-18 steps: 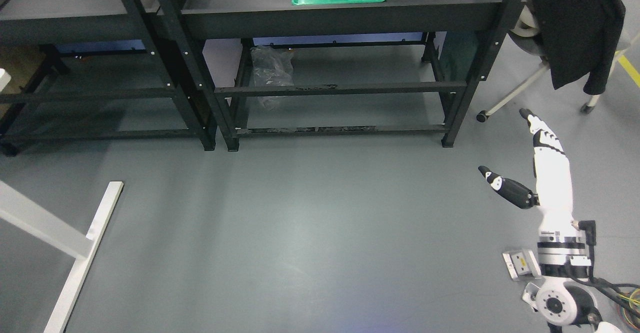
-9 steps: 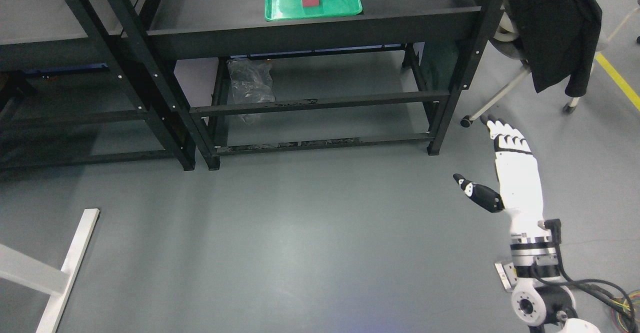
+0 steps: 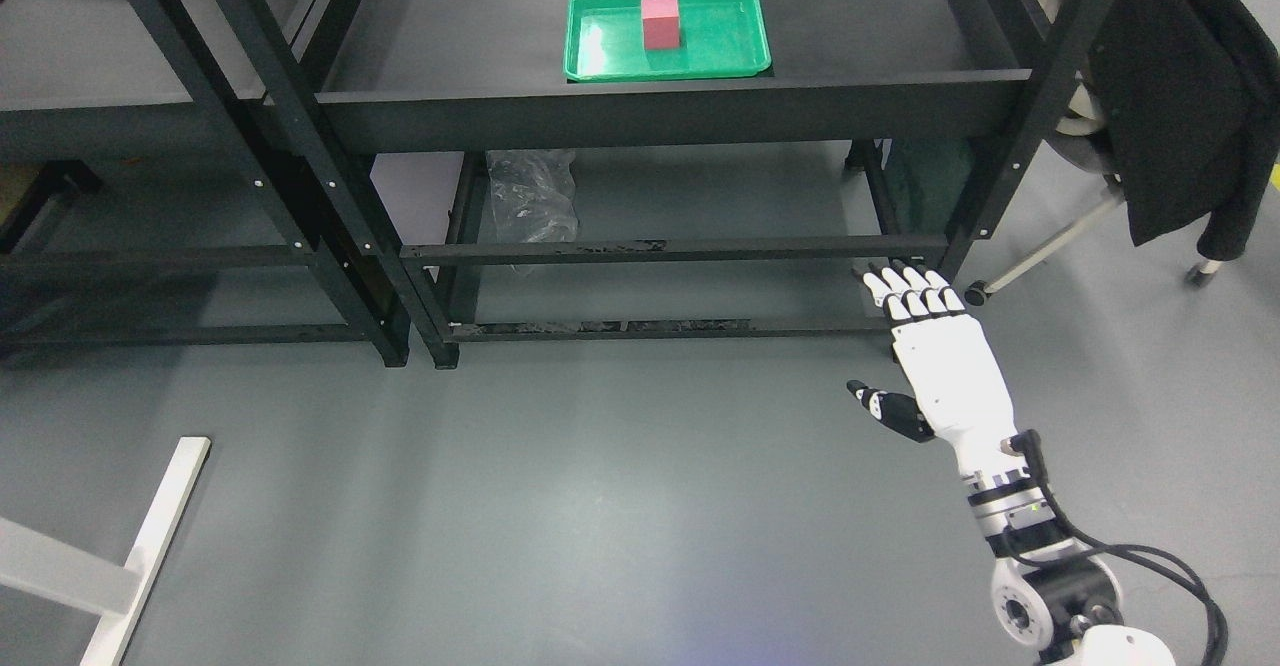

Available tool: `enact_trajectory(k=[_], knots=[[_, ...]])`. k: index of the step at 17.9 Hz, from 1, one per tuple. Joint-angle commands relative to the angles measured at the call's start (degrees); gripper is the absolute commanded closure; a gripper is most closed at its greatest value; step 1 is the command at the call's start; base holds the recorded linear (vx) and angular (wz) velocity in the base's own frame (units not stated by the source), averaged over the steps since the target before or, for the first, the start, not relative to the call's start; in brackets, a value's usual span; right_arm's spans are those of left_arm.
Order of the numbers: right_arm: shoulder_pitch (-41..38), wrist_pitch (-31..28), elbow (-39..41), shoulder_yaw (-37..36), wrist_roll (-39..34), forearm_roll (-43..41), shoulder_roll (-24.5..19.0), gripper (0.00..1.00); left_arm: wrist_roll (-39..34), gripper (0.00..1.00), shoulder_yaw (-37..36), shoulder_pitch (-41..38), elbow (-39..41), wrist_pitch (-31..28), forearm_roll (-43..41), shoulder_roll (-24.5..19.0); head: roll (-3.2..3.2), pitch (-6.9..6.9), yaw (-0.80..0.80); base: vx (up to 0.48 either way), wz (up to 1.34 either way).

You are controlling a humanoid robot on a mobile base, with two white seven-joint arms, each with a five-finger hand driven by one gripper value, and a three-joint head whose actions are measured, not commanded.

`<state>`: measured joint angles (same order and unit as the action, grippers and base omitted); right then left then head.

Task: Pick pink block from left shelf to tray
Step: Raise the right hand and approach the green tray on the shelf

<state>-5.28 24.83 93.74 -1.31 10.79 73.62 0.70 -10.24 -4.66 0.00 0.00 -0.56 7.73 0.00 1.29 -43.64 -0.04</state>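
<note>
Pink block sits upright in the green tray on the black shelf top. Right hand low by the shelf leg, fingers spread flat, holding nothing.

I can read no text, label, brand, number or sign anywhere in my head camera view.
</note>
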Motion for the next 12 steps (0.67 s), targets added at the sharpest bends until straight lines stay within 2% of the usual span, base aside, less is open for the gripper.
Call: enact_trajectory(k=[1,4,9,12], knots=[[0.4,0.2,0.0,0.5,3.5,-0.7,0.3,0.02,0.0,0.0,0.0,1.7,1.0,0.0,0.0,-1.0,0.0,0.0,0.0,0.25,0.14],[0.5,1.0,0.0,0.3,4.1,-1.5,0.3,0.03,0.0,0.0,0.0,1.7,1.0,0.0,0.0,-1.0,0.0,0.0,0.0,0.227,0.14],[0.5,1.7,0.0,0.3,10.6,-1.9,0.3,0.03,0.0,0.0,0.0,1.8,1.0,0.0,0.0,-1.0,0.0,0.0,0.0,0.243,0.16],[0.5,1.7,0.0,0.3,11.1,-2.0,0.3,0.02,0.0,0.0,0.0,1.7,1.0,0.0,0.0,-1.0,0.0,0.0,0.0,0.296,0.13]])
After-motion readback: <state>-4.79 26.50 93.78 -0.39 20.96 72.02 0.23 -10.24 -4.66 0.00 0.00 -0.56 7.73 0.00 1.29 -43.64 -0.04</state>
